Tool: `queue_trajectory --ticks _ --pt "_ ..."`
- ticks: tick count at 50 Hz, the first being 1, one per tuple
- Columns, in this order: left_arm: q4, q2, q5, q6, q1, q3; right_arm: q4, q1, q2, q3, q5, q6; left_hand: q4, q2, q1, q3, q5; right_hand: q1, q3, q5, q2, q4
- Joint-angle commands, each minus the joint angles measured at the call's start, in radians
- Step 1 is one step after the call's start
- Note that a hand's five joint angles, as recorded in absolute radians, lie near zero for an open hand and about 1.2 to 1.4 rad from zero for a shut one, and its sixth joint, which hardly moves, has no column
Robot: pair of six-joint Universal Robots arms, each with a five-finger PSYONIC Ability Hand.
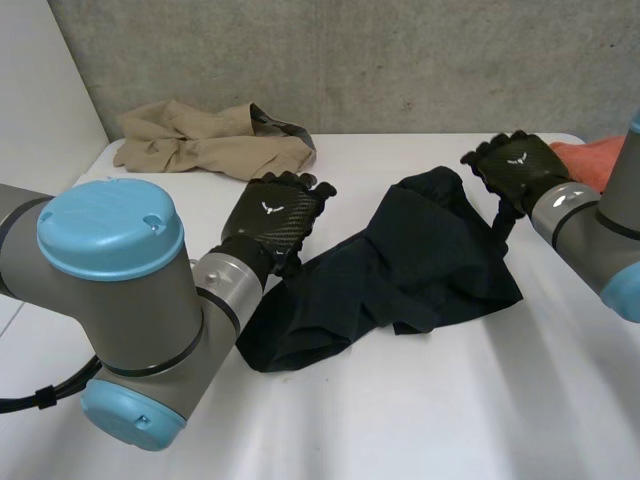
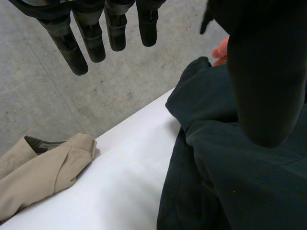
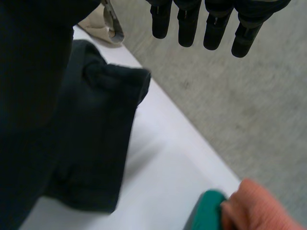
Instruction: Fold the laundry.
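A black garment (image 1: pixel 400 270) lies crumpled in the middle of the white table (image 1: pixel 450 420). The left hand (image 1: pixel 272 218) is at its left end and the right hand (image 1: pixel 518 165) at its far right corner. Both have straight, bare fingers, the thumbs hard to tell from the dark cloth. An orange cloth (image 1: pixel 590 158) is partly hidden behind the right arm.

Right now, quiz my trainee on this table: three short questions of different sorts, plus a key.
1. True or false: the tan garment lies on top of the black garment.
2. The third cloth, at the table's right edge, is: A blue, B orange, C white?
3. Are the left hand's fingers straight or curled?
Key: 1 false, they lie apart; 2 B; 3 straight.
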Motion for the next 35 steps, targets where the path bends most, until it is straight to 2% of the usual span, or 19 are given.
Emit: queue_trajectory --ticks 1,3,5,7,10,13,18,20,25,28,29,31,32,33,34,35 --pt "0.0 0.017 0.002 -0.003 0.02 -0.015 0.106 -0.031 0.034 0.015 -0.006 0.188 -0.03 -0.031 -0.029 -0.035 -0.051 -0.044 -0.034 -0.05 -0.032 -0.034" --pt "0.002 0.029 0.004 -0.005 0.026 -0.031 0.137 -0.031 0.077 0.02 -0.014 0.253 -0.03 -0.031 -0.029 -0.035 -0.051 -0.044 -0.034 -0.05 -0.032 -0.034" --pt "0.005 0.036 0.008 -0.005 0.032 -0.038 0.146 -0.029 0.107 0.02 -0.018 0.279 -0.03 -0.031 -0.029 -0.035 -0.051 0.079 0.089 0.072 0.09 0.089" --pt "0.011 0.048 0.013 -0.006 0.038 -0.05 0.149 -0.029 0.148 0.014 -0.035 0.288 -0.03 -0.031 -0.029 -0.035 -0.051 0.433 0.443 0.427 0.445 0.443" --pt "0.02 0.072 0.019 -0.006 0.055 -0.069 0.137 -0.022 0.165 0.001 -0.037 0.287 -0.03 -0.031 -0.029 -0.035 -0.051 1.176 1.185 1.169 1.187 1.186" --pt "0.023 0.097 0.021 -0.008 0.072 -0.081 0.087 0.015 0.142 0.009 -0.032 0.292 -0.03 -0.031 -0.029 -0.035 -0.051 1.178 1.188 1.172 1.19 1.188" --pt "0.023 0.175 0.024 -0.012 0.126 -0.112 -0.062 0.159 -0.098 0.079 -0.015 0.305 -0.03 -0.031 -0.029 -0.035 -0.051 1.178 1.188 1.172 1.19 1.188" --pt "0.025 0.201 0.025 -0.012 0.144 -0.118 -0.087 0.199 -0.148 0.09 -0.012 0.318 -0.03 -0.031 -0.029 -0.035 -0.051 1.178 1.188 1.172 1.19 1.188" --pt "0.025 0.282 0.027 -0.023 0.222 -0.135 -0.096 0.383 -0.122 0.107 -0.006 0.467 -0.03 -0.031 -0.029 -0.035 -0.051 1.178 1.188 1.172 1.19 1.188" --pt "0.02 0.306 0.027 -0.04 0.255 -0.136 -0.089 0.452 -0.079 0.107 -0.003 0.535 -0.03 -0.031 -0.029 -0.035 -0.051 1.178 1.188 1.172 1.19 1.188" --pt "0.017 0.316 0.027 -0.055 0.274 -0.136 -0.082 0.484 -0.05 0.103 -0.006 0.579 -0.03 -0.031 -0.029 -0.035 -0.051 0.948 0.958 0.942 0.96 0.958" --pt "0.012 0.325 0.027 -0.071 0.291 -0.136 -0.07 0.512 -0.028 0.093 -0.004 0.62 -0.03 -0.031 -0.029 -0.035 -0.051 0.733 0.742 0.726 0.744 0.743" --pt "0.003 0.333 0.027 -0.087 0.31 -0.136 -0.052 0.524 -0.018 0.077 -0.006 0.652 -0.03 -0.031 -0.029 -0.035 -0.051 0.424 0.433 0.417 0.435 0.433" --pt "-0.003 0.336 0.027 -0.095 0.316 -0.136 -0.041 0.523 -0.019 0.069 -0.004 0.666 -0.03 -0.031 -0.029 -0.035 -0.051 0.243 0.253 0.236 0.254 0.253" --pt "-0.01 0.336 0.027 -0.103 0.322 -0.136 -0.03 0.517 -0.022 0.057 -0.004 0.673 -0.03 -0.031 -0.029 -0.035 -0.051 0.131 0.141 0.124 0.142 0.141" --pt "-0.018 0.336 0.03 -0.111 0.327 -0.135 -0.018 0.508 -0.03 0.046 -0.004 0.68 -0.03 -0.031 -0.029 -0.035 -0.051 0.118 0.128 0.111 0.129 0.128"
